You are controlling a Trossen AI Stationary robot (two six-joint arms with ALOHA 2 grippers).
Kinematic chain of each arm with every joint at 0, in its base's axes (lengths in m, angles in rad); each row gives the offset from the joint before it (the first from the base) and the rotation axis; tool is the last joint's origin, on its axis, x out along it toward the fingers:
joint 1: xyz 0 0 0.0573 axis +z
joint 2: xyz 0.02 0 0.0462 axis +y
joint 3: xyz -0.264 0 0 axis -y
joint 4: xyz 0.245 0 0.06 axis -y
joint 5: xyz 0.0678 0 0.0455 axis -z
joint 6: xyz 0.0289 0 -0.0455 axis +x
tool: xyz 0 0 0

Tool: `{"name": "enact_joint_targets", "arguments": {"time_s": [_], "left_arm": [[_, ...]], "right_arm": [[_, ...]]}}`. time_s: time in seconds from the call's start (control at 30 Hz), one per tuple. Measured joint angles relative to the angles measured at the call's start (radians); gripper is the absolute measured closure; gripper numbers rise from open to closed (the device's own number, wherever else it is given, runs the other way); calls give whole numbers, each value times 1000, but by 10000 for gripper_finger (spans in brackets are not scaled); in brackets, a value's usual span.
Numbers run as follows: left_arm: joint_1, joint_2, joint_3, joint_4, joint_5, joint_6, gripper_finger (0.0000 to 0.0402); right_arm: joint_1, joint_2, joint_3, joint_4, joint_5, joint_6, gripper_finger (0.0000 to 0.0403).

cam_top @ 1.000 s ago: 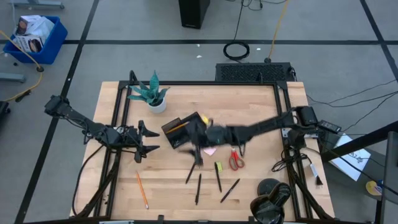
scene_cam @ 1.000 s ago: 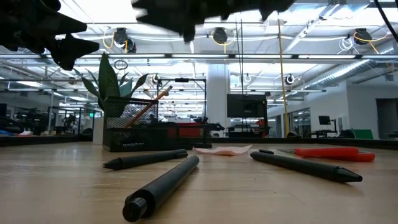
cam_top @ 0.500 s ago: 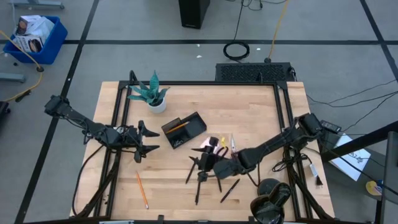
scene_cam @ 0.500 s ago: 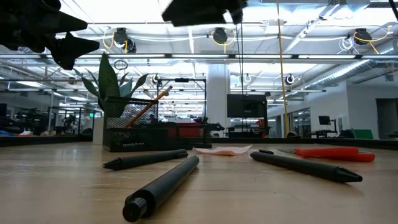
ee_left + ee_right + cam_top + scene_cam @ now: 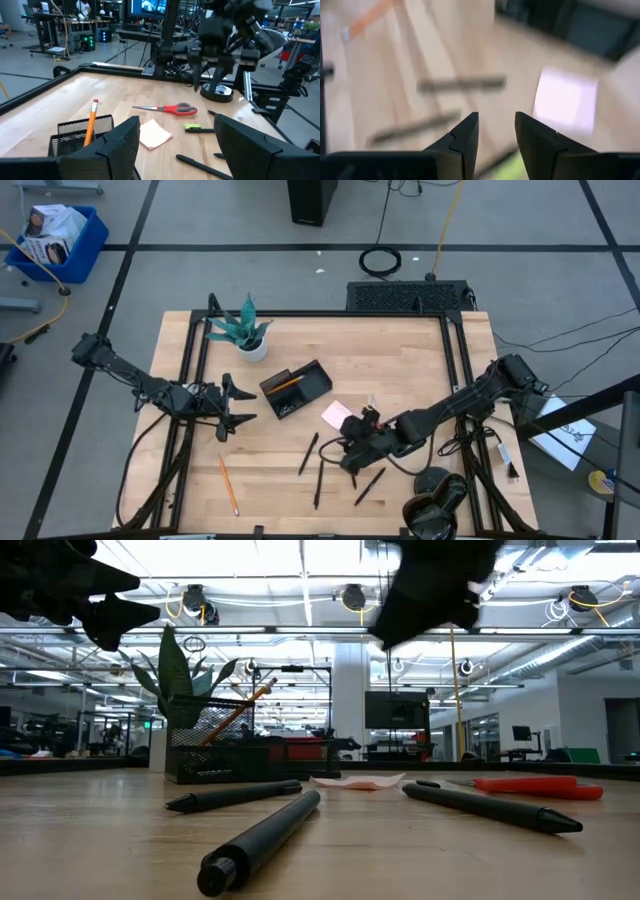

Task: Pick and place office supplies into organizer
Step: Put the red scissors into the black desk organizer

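The black organizer (image 5: 295,389) stands at mid-table with an orange pencil (image 5: 287,383) in it. Near it lie the pink sticky pad (image 5: 336,414), the red-handled scissors (image 5: 167,108), a yellow-green bit (image 5: 192,127) and four black pens (image 5: 308,452) (image 5: 319,485) (image 5: 369,485). Another orange pencil (image 5: 229,485) lies at the near left. My right gripper (image 5: 347,452) hovers above the pens, slanting down, open by a narrow gap (image 5: 496,131) with nothing in it. My left gripper (image 5: 237,406) waits left of the organizer, open (image 5: 175,150) and level.
A potted green plant (image 5: 246,332) stands at the far left of the table, behind the organizer. Black frame rails (image 5: 190,380) run along the table's left and right sides. Bare wood lies between the left pencil and the pens.
My right gripper has swung from beside the organizer toward the table's near edge and right, ending over the pens. It has tipped downward and rolled as it went. The pad, pens and scissors lie where they were.
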Motion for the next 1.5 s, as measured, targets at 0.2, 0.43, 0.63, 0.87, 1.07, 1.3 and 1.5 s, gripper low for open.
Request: {"name": "enact_joint_targets", "arguments": {"time_s": [0.2, 0.43, 0.63, 0.87, 1.07, 1.3, 1.5], "left_arm": [[0, 0, 0, -35, 0, -10, 142], [0, 0, 0, -37, 0, -12, 142], [0, 0, 0, -47, 0, -16, 142], [0, 0, 0, -50, 0, -16, 142], [0, 0, 0, -46, -1, -16, 142], [0, 0, 0, -45, -1, -15, 142], [0, 0, 0, -42, -1, -15, 142]], "right_arm": [[8, -1, 0, -174, -193, 88, 285], [22, -1, -57, -237, -337, 143, 285], [15, -1, -171, -138, -373, 203, 286], [9, 0, -257, -72, -347, 207, 299], [3, 0, -290, -29, -341, 196, 307], [-1, -1, -305, -26, -313, 193, 307], [-10, -2, -326, -23, -314, 200, 311]]}}
